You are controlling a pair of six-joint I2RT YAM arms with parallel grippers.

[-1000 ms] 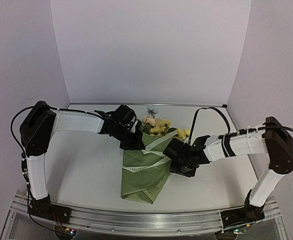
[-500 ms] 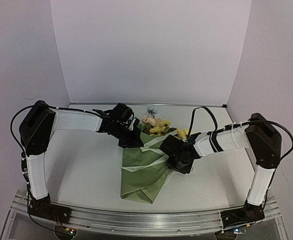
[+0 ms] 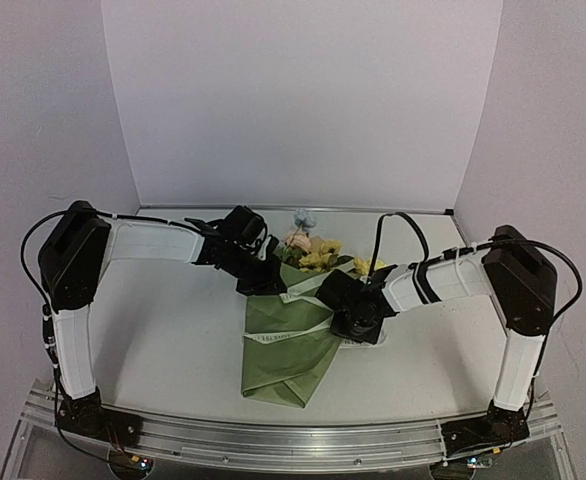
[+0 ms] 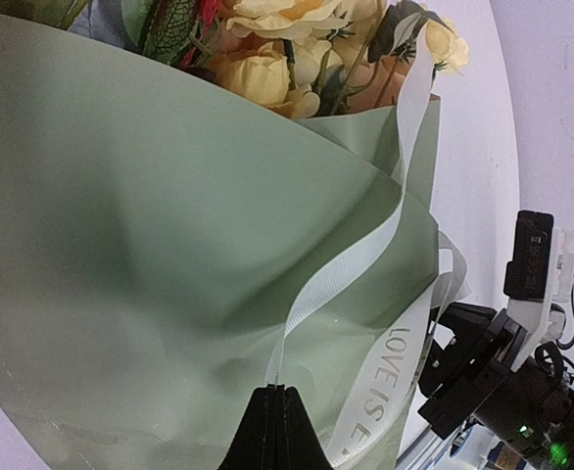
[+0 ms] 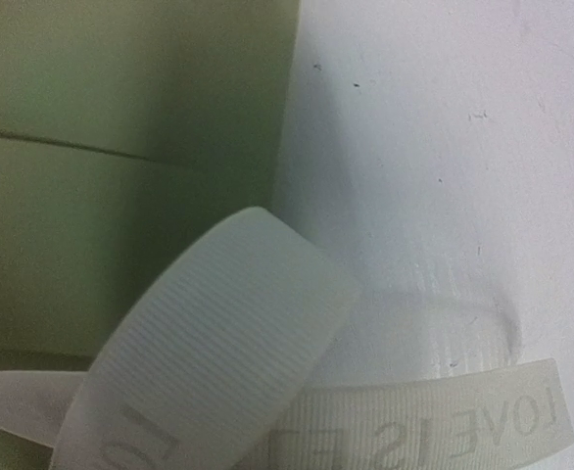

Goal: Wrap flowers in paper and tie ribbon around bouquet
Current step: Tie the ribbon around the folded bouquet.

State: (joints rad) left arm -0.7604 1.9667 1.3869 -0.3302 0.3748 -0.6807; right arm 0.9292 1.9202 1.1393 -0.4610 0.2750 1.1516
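Swinging inward, our right gripper (image 3: 356,322) has snapped shut beside the bouquet (image 3: 285,350) at the middle of the table (image 3: 168,335); its catch we cannot tell. Our left gripper (image 4: 275,403) pinches the ribbon (image 4: 351,276). Tying is in hand; next, we judge, the ends need crossing.

Paper (image 4: 120,245): smooth olive sheet, matt, faint sheen along folds.
Ribbon (image 5: 218,323): cream woven cloth, fine crosswise ribbing, matt; lettering printed in slightly darker tone.
Flowers (image 4: 267,69): cloth-like petals, soft matt.
Table (image 5: 444,147): white, matt, lightly specked.
Rail (image 3: 293,440): bare metal, dull shine.
Arm shells (image 3: 158,243): white, matt.
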